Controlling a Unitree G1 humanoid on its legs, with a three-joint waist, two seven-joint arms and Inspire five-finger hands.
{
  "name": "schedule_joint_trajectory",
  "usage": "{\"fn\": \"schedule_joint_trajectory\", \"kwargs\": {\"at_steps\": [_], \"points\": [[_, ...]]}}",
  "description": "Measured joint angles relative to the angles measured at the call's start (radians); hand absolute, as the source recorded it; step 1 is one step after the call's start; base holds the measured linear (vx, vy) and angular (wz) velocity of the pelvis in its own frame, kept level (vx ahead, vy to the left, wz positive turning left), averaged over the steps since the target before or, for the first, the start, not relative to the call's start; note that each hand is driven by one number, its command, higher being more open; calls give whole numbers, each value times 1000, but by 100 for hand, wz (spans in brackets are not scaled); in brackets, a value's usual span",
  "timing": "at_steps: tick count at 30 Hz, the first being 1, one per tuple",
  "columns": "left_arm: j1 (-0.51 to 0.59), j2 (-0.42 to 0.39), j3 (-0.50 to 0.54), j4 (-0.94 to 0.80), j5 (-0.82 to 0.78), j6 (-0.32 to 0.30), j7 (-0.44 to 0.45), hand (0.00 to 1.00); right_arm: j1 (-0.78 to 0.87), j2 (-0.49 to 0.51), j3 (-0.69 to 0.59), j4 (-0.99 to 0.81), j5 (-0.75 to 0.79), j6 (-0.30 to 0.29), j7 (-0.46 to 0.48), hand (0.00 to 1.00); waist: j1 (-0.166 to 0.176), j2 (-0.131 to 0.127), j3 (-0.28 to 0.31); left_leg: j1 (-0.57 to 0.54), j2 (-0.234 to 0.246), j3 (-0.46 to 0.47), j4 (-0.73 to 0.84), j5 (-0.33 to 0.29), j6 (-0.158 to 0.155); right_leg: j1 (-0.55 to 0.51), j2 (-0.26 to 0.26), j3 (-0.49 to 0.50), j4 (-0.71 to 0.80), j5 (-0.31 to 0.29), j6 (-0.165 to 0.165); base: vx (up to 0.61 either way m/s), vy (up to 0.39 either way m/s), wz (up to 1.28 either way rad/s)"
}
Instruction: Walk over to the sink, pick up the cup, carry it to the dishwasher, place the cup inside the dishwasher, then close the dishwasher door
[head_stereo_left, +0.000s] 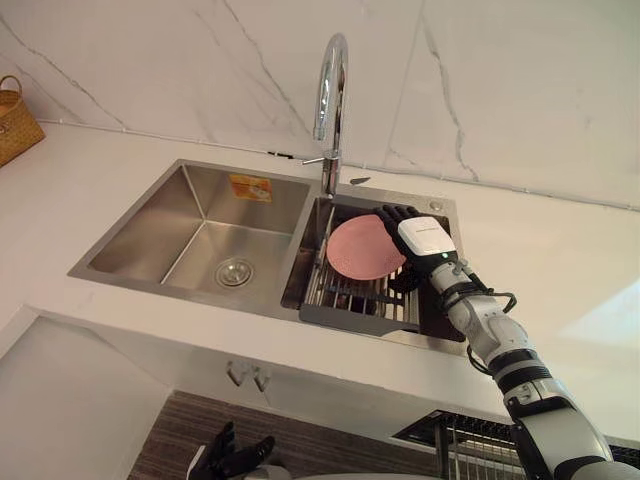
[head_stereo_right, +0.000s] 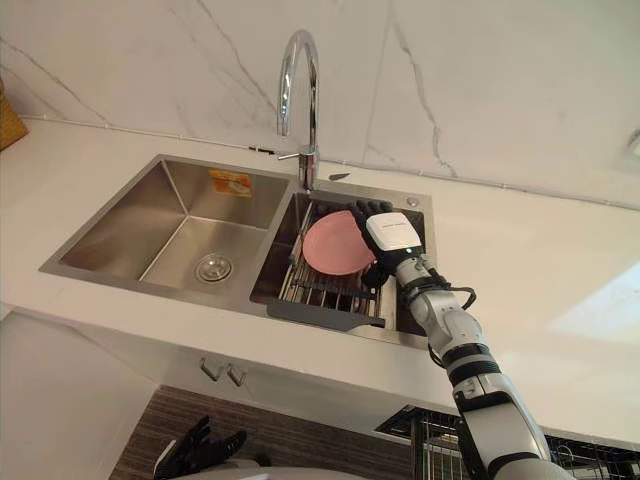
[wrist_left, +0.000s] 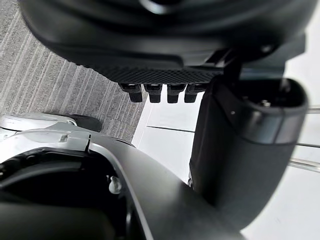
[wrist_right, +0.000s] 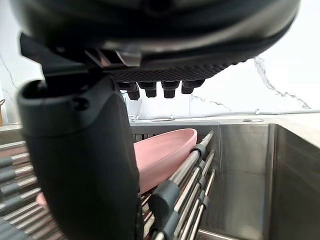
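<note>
One tilted plate (wrist_right: 162, 152) beside robot hand (wrist_right: 80, 165)

No wording can be read anywhere in the scene. A yellow-orange label (head_stereo_left: 250, 187) is stuck on the far wall of the left basin (head_stereo_left: 150, 235) of the sink, just under its rim; dark marks are seen on it, but its print is too small to be made out. A short line of dark print is carried on the white cover (head_stereo_left: 428, 240) on the back of the right hand (head_stereo_left: 398, 220), and it cannot be read either.
</note>
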Motion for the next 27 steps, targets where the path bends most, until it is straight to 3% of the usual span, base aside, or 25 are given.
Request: {"fn": "schedule_joint_trajectory", "kwargs": {"at_steps": [10,11,21,27], "points": [[0,1,-4,-20,0,0,-10,100,-37,-4,21,51,-7,26,-21,100,22,-3,8,-14,-3,-11,3,1,1,-6,-2,-10,-3,3,4,0,1,2],[0,1,-4,-20,-1,0,-10,100,-39,-4,21,53,-7,26,-21,0,22,-3,8,-14,-3,-11,3,1,1,-6,-3,-10,-3,3,4,-18,7,4],[0,4,-7,-23,-11,-1,-16,100,-71,-5,49,108,41,56,10,0,25,-5,17,-32,-12,-11,3,6,7,-24,-11,-9,1,5,7,-15,4,0],[-1,8,-8,-29,-19,-2,-21,100,-122,-23,49,101,93,45,2,0,28,-10,28,-31,-12,-10,3,6,7,-25,-11,-6,3,5,7,-1,1,-1]]}}
